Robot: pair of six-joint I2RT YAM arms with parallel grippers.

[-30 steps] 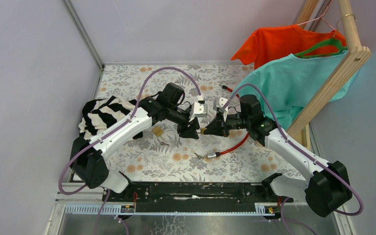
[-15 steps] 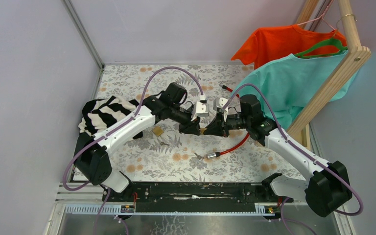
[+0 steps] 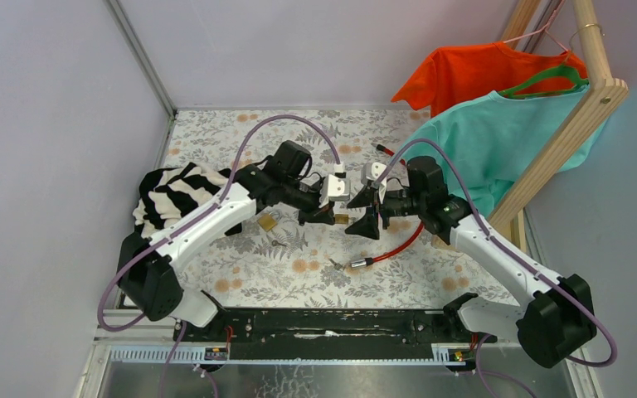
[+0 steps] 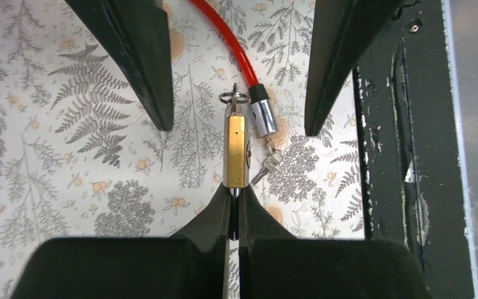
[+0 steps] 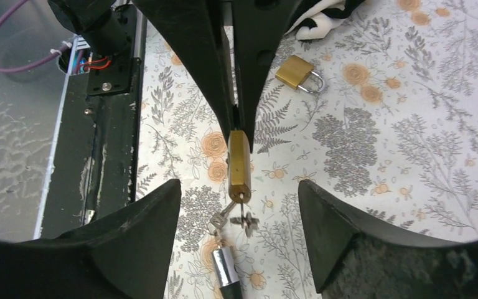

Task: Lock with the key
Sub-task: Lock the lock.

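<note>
Here, at the far left of the table (image 3: 216, 274), a striped cloth (image 3: 168, 193) lies bunched. Just right of it a spare padlock (image 3: 267, 222) rests flat on the fern print, its shackle closed.

Next comes the left gripper (image 4: 234, 194), narrowed to a thin slit and pinching the shackle end of the padlock (image 4: 235, 149). It holds the brass body out level above the table, pointing at the other arm. A key (image 4: 234, 103) with a small ring sticks out of the padlock's free end.

The right gripper (image 5: 239, 185) faces it, spread wide. Its fingers (image 5: 143, 243) stand one on each side of the key and the padlock's tip, touching neither.

Below them on the table lies a red cable (image 4: 227, 43) with a metal end. A loose key (image 4: 267, 164) sits against that end.

Farther right, an orange shirt (image 3: 473, 75) and a teal shirt (image 3: 498, 141) hang on a wooden rack (image 3: 585, 108).
</note>
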